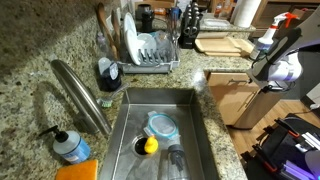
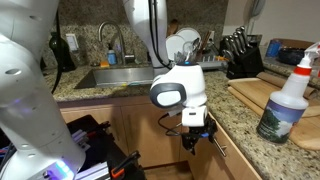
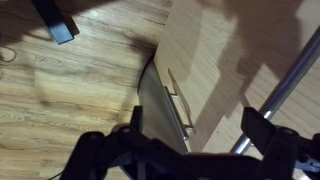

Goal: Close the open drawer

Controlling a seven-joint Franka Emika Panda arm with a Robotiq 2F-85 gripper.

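Two dark fingers (image 3: 100, 152) of the gripper (image 3: 180, 140) frame the bottom of the wrist view, set well apart with nothing between them: the gripper is spread and carries nothing. That stance is judged to suit a push rather than a grasp, since closing calls only for flat contact on the front. Just beyond the fingers lies the drawer (image 3: 225, 60), its pale wood front turned toward the camera with a slim metal handle (image 3: 178, 108) running along it. A shadowed panel beside the front suggests it stands proud of the cabinet line, so the drawer is judged not yet shut. Whether the fingers touch the front cannot be determined. Plank floor (image 3: 70, 90) shows past the drawer's edge. In an exterior view the gripper (image 2: 196, 137) hangs below the edge of the granite table (image 2: 250, 125), at drawer height, under the white wrist housing (image 2: 172, 92); the arm is low because the work lies under the table, not on it. In an exterior view the drawer (image 1: 236, 98) juts out beside the steel sink (image 1: 202, 130) and is narrower than the basin. A spray bottle (image 2: 285, 100) and a cutting board (image 2: 262, 92) rest on the table above, out of the likely push path. Farthest back, a dish rack (image 1: 150, 55) and a knife block (image 2: 240, 55) stand by the wall, well apart from the work. Likely risk: an off-centre push, or a finger catching the handle.
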